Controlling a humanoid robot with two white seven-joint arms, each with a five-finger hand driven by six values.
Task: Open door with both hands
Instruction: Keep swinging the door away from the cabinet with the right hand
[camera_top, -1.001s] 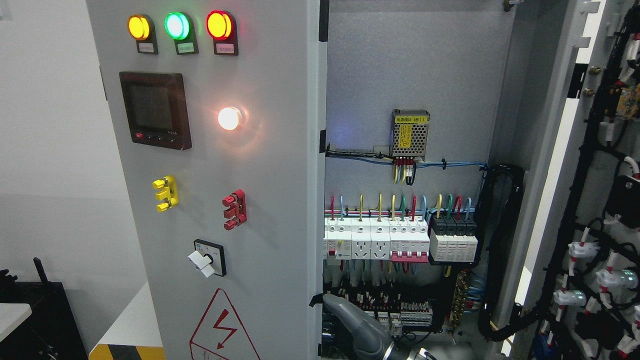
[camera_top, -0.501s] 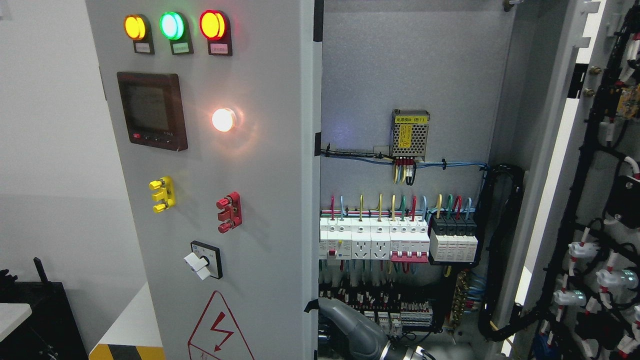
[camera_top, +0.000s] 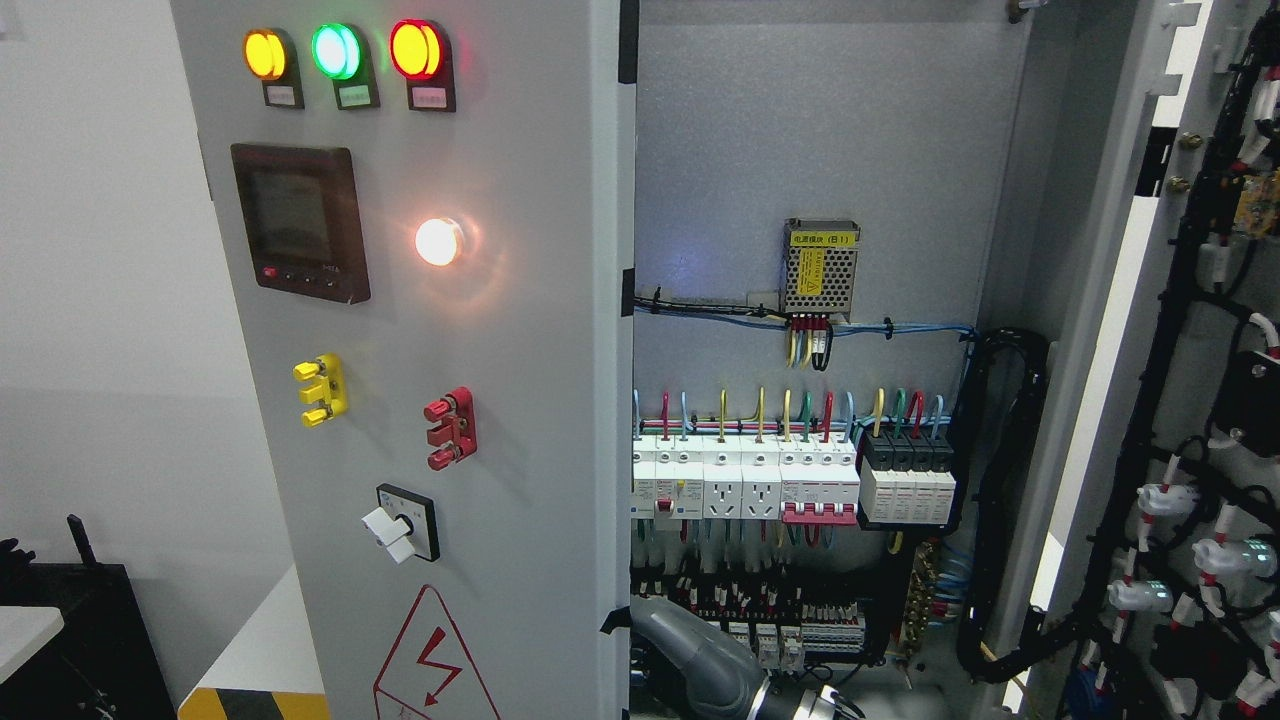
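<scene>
The grey left door (camera_top: 520, 330) of the electrical cabinet stands partly open, carrying three lamps, a meter, a lit white lamp and a rotary switch (camera_top: 400, 522). Its free edge (camera_top: 612, 420) sits just left of the picture's middle. My right arm (camera_top: 705, 660), grey, comes up from the bottom edge right of the middle and reaches behind the lower part of that edge. Its hand is hidden by the door. The right door (camera_top: 1190, 420) is swung wide open at the far right, its inner wiring showing. My left arm does not show.
Inside the cabinet are a row of breakers (camera_top: 780, 485), a small power supply (camera_top: 820, 265) and black cable bundles (camera_top: 1010, 500). A black case (camera_top: 90, 630) stands at the lower left, with a white surface (camera_top: 260, 640) beside the left door.
The left door has swung further open, its edge shifting left. My right arm has moved left with it behind the lower edge.
</scene>
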